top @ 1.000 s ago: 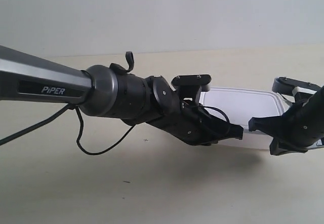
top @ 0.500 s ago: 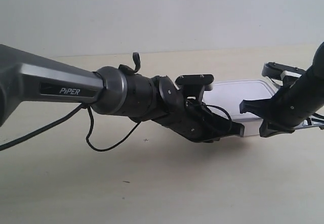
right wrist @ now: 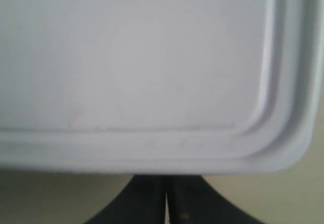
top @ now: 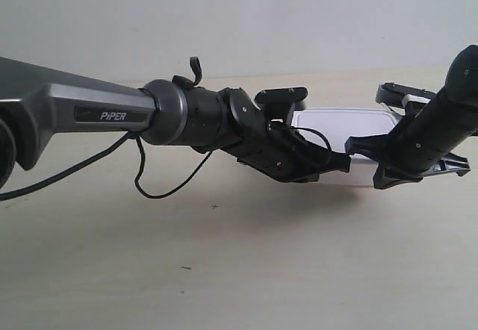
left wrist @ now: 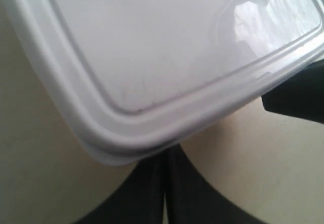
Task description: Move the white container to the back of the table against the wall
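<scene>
Black fingers of the left gripper (left wrist: 165, 155) are pressed together, only a slit between them, tips under a corner of the white container (left wrist: 152, 46). The right gripper (right wrist: 166, 186) is closed likewise at the container's rim. The container rests on the tabletop (top: 224, 270), apart from the wall (top: 239, 16).

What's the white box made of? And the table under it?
The white container looks like plastic: smooth, slightly glossy, with a bright reflection on top and moulded rounded rims. The table looks matte and cream, maybe wood or laminate; I can't tell which.
</scene>
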### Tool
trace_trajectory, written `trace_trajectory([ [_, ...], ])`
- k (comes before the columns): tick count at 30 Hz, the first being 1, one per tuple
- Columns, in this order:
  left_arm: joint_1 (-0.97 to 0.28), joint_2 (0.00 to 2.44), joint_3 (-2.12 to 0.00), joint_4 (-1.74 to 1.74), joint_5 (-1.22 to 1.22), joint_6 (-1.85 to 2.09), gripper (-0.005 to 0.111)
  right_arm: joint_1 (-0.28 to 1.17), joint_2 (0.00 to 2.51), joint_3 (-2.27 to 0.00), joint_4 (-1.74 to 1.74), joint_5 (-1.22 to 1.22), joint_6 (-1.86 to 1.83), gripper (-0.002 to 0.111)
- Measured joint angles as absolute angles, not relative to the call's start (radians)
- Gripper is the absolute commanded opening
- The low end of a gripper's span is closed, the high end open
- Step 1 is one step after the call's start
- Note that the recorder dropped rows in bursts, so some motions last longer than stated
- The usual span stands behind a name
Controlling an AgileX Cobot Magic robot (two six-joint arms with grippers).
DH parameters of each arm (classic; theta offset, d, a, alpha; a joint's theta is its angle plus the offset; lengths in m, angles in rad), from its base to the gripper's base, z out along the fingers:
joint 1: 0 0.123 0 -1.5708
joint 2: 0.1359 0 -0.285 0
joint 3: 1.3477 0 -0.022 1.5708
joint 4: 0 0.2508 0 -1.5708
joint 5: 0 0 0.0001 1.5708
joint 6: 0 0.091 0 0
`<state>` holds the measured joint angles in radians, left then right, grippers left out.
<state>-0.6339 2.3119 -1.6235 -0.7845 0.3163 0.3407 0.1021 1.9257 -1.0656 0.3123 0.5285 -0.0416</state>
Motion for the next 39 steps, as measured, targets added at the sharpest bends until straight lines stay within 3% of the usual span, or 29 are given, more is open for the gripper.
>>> trace_trajectory([
  [39,-0.576,2.436,-1.882,-0.647,0.421,0.322,0.0,0.102,2.112,-1.342,0.314,0.578,-0.054,0.0],
])
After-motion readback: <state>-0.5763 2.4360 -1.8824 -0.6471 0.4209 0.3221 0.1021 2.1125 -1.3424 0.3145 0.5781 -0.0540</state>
